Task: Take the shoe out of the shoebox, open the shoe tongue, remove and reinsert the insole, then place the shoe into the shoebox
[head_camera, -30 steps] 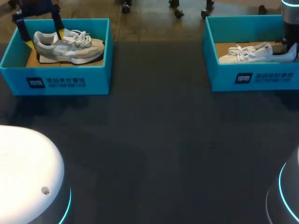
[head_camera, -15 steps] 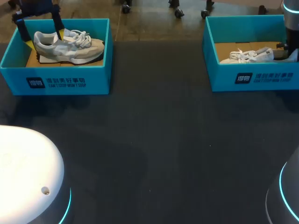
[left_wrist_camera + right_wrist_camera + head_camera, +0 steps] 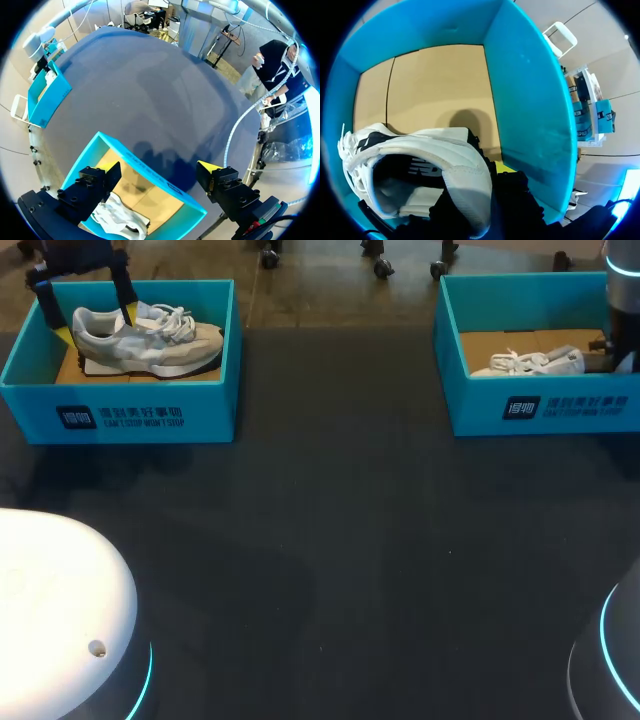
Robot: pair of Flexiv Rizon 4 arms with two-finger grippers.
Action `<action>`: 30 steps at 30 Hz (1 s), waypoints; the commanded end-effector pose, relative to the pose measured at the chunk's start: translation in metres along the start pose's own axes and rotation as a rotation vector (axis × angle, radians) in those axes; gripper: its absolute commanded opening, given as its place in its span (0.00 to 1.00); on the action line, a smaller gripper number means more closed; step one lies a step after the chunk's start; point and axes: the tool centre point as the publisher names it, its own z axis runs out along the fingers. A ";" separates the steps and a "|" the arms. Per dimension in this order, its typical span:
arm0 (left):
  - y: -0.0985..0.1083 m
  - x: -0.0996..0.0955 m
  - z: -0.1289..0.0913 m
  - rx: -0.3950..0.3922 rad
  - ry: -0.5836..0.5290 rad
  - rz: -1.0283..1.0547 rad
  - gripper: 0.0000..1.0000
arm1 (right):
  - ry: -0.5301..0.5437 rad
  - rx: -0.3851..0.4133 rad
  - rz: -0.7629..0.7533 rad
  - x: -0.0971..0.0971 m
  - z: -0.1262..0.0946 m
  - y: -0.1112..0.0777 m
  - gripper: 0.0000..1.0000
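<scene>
Our dark table (image 3: 330,540) carries two teal boxes (each front bears a white logo and lettering). In the left shoebox (image 3: 130,415), our left gripper (image 3: 160,172) hangs open over the grey shoe's (image 3: 150,340) heel end. In the right shoebox (image 3: 540,410), our right gripper (image 3: 475,195) pinches the white shoe's (image 3: 420,150) heel.
</scene>
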 end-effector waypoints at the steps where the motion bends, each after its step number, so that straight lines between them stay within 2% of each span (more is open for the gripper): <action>1: 0.000 0.000 0.000 -0.002 0.002 0.000 1.00 | 0.031 0.011 -0.010 -0.004 0.007 0.000 0.00; 2: 0.000 0.000 0.000 -0.002 0.002 0.000 1.00 | 0.038 0.011 -0.011 -0.004 0.008 0.000 0.06; 3: 0.000 0.000 0.000 -0.002 0.002 0.000 1.00 | 0.037 0.012 -0.010 -0.005 0.008 0.000 0.25; 4: 0.000 0.000 0.000 -0.002 0.002 0.000 1.00 | 0.042 0.015 -0.008 -0.005 0.009 0.000 0.35; 5: 0.000 0.000 0.000 -0.002 0.002 0.000 1.00 | 0.046 0.015 -0.004 -0.006 0.008 -0.001 0.44; 6: 0.000 0.000 0.000 -0.002 0.002 0.000 1.00 | 0.044 0.015 0.001 -0.006 0.008 -0.001 0.49; 10: 0.000 0.000 0.000 -0.002 0.002 0.000 1.00 | 0.061 0.002 0.005 -0.008 0.003 -0.002 0.50; 15: 0.000 0.000 0.000 -0.002 0.002 0.000 1.00 | 0.083 -0.006 0.004 -0.011 -0.009 -0.002 0.79; 19: 0.000 0.000 0.000 -0.002 0.002 0.000 1.00 | 0.090 -0.018 0.003 -0.010 -0.023 -0.004 0.87; 22: 0.000 0.000 0.000 -0.002 0.002 0.000 1.00 | 0.092 -0.019 0.003 -0.010 -0.036 -0.005 0.98; 30: 0.000 0.000 0.000 -0.002 0.002 0.000 1.00 | 0.109 -0.029 -0.006 -0.009 -0.087 -0.011 1.00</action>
